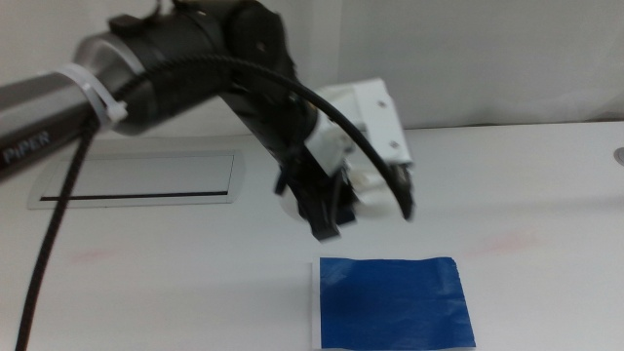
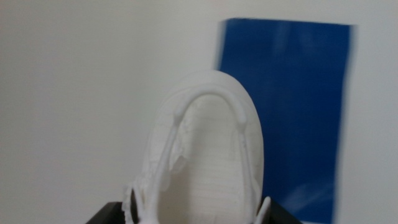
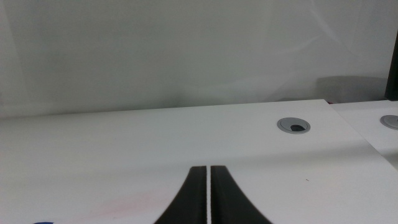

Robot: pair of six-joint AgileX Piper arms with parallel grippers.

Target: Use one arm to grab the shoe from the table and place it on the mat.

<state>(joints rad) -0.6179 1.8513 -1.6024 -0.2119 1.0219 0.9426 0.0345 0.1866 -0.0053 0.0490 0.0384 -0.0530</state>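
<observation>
One marking legible: white lettering "PIPER" on the grey forearm link of the arm (image 1: 58, 107), near the middle view's left edge, partly cut off by the frame; no other text, number, label or sign readable in either wrist view.

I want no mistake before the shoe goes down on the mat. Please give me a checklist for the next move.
1. Shoe held by left claw: ok.
2. Shoe lifted off the table: ok, judging from the middle view.
3. Mat bare and flat: ok.
4. Shoe over the mat: not ok, it is short of it.
5. Right claw away from the mat: ok, jaws shut.
6. Grip firm: cannot tell.
</observation>
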